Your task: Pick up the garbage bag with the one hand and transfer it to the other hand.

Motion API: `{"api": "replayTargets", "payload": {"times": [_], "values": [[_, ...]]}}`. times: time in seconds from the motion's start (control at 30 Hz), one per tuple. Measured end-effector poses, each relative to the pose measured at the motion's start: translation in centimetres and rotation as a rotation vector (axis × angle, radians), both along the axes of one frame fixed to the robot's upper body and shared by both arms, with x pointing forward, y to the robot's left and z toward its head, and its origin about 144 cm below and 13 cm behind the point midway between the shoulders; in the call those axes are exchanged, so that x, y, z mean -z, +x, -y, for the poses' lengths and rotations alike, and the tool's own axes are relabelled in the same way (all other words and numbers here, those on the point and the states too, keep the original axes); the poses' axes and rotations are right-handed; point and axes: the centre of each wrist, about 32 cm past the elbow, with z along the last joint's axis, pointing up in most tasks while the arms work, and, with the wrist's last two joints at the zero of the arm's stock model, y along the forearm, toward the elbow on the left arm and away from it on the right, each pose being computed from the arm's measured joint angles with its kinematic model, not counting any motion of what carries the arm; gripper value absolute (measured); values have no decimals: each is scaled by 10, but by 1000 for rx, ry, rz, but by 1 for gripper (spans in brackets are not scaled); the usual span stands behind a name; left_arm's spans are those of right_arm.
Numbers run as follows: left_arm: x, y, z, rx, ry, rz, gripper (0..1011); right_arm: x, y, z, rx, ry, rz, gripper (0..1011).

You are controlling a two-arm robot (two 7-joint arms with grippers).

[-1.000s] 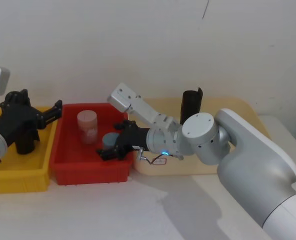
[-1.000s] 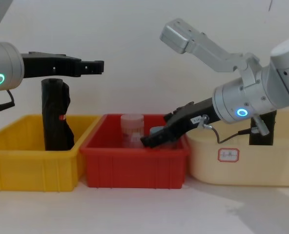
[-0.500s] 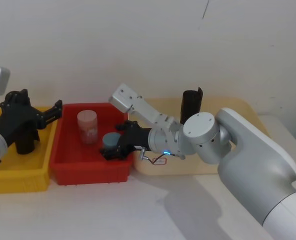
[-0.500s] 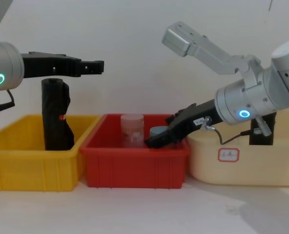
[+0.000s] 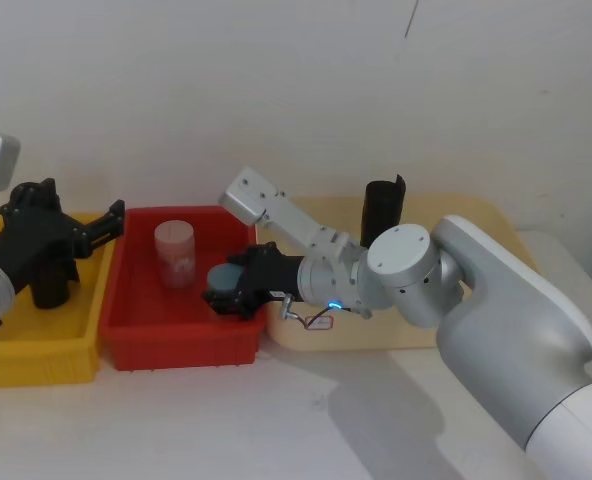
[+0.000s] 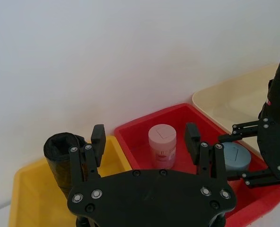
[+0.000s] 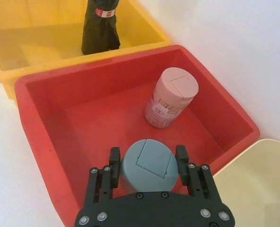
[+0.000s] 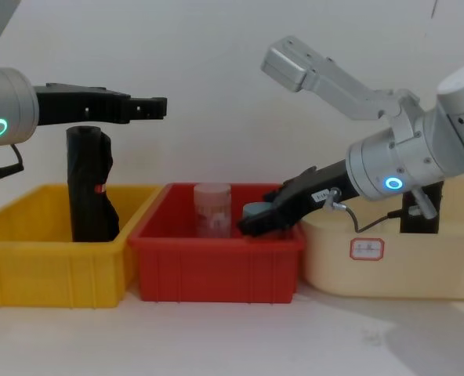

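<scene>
The garbage bag (image 5: 383,205), a smooth black roll, stands upright in the cream bin (image 5: 476,215) at the right; in the chest view the garbage bag (image 8: 420,207) is partly hidden behind my right arm. My left gripper (image 5: 104,222), on the green-ringed arm, hovers open and empty above the yellow bin (image 5: 36,350), far from the bag; the left gripper (image 6: 144,137) has its fingers spread. My right gripper (image 5: 226,292), on the blue-ringed arm, is shut on a grey-blue canister (image 7: 147,165) standing in the red bin (image 5: 176,335).
A lumpier black roll (image 8: 89,188) with a red mark stands in the yellow bin (image 8: 52,251). A pink canister (image 5: 174,253) stands in the red bin (image 8: 216,243). The three bins sit side by side against a white wall.
My right gripper has closed on the grey-blue canister, which is still down in the red bin. The left arm has not moved.
</scene>
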Motion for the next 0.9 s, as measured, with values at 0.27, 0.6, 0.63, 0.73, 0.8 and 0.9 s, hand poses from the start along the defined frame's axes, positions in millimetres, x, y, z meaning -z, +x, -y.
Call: {"api": "replayTargets", "payload": {"times": [0.27,0.6,0.63,0.73,0.8,0.9], "values": [[0,0,0,0,0,0,1001,0,0,1,1,1,1,692],[0,0,0,0,0,0,1001,-11,-5,3,9,67,21,692],[0,0,0,0,0,0,1001,-13,-5,3,11,73,25,692],[0,0,0,0,0,0,1001,-21,-8,5,19,105,42,692],[0,0,0,0,0,0,1001,-29,-10,8,28,133,61,692],[0,0,0,0,0,0,1001,-40,-13,13,40,169,87,692]]}}
